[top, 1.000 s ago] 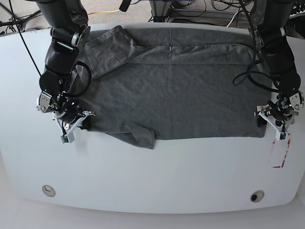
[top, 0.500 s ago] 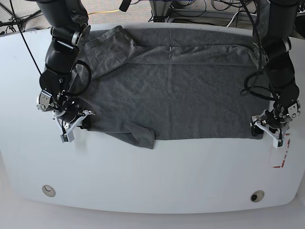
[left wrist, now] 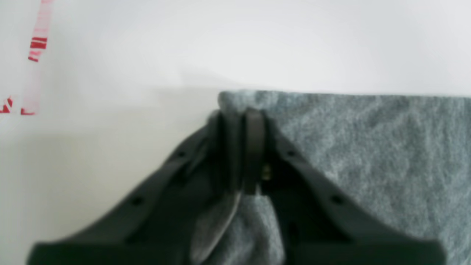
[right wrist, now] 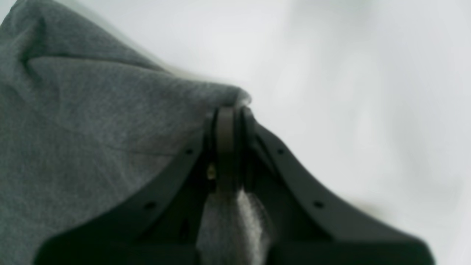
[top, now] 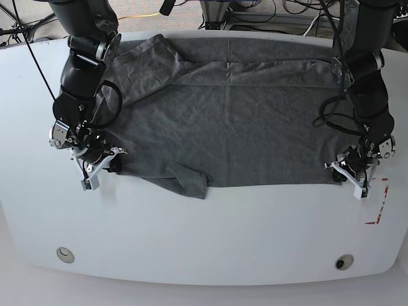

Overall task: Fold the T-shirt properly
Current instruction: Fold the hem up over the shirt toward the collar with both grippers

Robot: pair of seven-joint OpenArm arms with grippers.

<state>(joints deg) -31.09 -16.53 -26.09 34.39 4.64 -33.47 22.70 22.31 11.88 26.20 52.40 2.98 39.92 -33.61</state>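
Note:
The dark grey T-shirt (top: 236, 121) lies spread flat on the white table (top: 210, 236), with one sleeve folded in at its near edge (top: 191, 182). My left gripper (top: 344, 174) is at the shirt's near right corner. In the left wrist view it (left wrist: 241, 114) is shut, with the corner of the shirt (left wrist: 368, 147) pinched at its tips. My right gripper (top: 113, 166) is at the shirt's near left corner. In the right wrist view it (right wrist: 228, 110) is shut on the edge of the shirt (right wrist: 92, 129). Both grippers are low, at the table surface.
A red-and-white tape mark (top: 377, 204) lies on the table just right of my left gripper, and it also shows in the left wrist view (left wrist: 36, 48). Two round inserts (top: 64, 254) (top: 344, 262) sit near the table's front edge. Cables lie behind the table.
My left gripper has moved left in the base view, from beside the tape mark onto the shirt's near right corner. My right gripper has stayed at the near left corner.

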